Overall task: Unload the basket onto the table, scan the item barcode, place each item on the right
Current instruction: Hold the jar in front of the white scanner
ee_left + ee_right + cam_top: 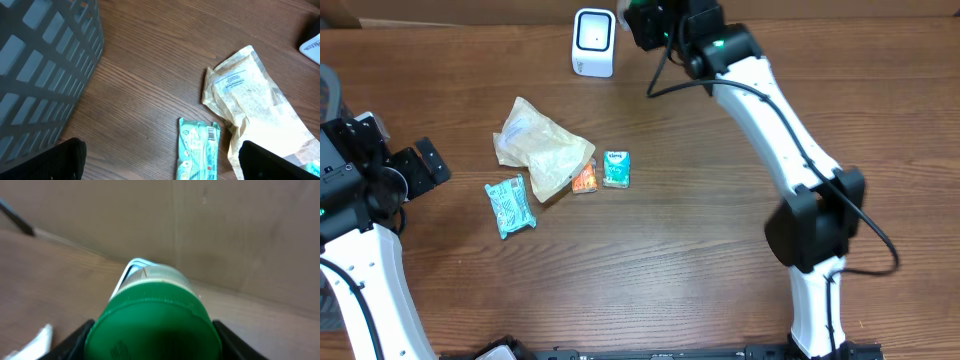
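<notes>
A green-lidded container (152,325) fills the right wrist view, and my right gripper (152,347) is shut on it, a finger pressed against each side. Just behind it stands the white barcode scanner (134,269). From overhead, the scanner (593,42) sits at the table's far edge, with the right gripper (645,22) held just to its right. My left gripper (418,165) hovers open at the left, with nothing between its fingers (50,162). The container's barcode is hidden.
A beige pouch (540,145), a long teal packet (510,206), a small orange packet (584,180) and a small teal packet (616,168) lie left of centre. A grey basket (40,65) stands at the far left. The teal packet (198,150) lies to the right of the left gripper.
</notes>
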### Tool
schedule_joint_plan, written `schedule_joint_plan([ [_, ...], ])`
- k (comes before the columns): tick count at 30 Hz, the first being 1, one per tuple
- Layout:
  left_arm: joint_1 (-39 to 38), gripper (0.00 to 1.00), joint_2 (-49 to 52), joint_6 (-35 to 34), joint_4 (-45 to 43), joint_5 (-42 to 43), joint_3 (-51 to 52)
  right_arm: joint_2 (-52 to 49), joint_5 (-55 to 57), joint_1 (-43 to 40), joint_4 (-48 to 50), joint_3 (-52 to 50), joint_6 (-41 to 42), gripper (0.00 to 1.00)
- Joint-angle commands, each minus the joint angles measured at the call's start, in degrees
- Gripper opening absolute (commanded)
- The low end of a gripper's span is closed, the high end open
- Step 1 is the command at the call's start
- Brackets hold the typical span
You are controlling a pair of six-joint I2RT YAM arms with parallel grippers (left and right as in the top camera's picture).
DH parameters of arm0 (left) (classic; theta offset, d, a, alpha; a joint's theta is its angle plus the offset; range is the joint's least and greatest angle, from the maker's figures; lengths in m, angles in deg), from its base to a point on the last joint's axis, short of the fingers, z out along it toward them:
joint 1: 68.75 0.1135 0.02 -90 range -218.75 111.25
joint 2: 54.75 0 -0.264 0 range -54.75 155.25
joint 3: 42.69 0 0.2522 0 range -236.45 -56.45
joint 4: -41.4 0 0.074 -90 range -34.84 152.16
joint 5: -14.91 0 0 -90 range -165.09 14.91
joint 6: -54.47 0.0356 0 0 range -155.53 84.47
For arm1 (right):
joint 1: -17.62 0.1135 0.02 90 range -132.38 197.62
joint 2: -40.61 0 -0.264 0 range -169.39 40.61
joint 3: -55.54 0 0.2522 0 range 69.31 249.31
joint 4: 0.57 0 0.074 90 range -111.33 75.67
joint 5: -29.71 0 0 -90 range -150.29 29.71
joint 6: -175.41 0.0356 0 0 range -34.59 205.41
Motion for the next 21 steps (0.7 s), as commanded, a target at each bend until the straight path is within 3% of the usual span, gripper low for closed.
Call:
schedule_joint_plan([
  [1,0.17,1.00,0.11,1.51,-0.15,0.66,-0.68,-2.99,2.84,0.02,7.19,1.38,-11.72,0.39],
  [9,0.17,1.00,0.09,1.51,-0.15,0.66,-0.68,-10.64,2.62,1.01,24.70,1.38,-41.86,0.39],
  [16,0.17,1.00,0.11,1.51,-0.13,0.66,-0.68,-14.73,0.92,2.93,28.70,1.36,-63.45,0.38],
  [21,0.17,1.00,0.09,1.51,-0.13,0.66,-0.68,-15.08,-3.34,3.02,32.39,1.36,-67.14,0.38],
])
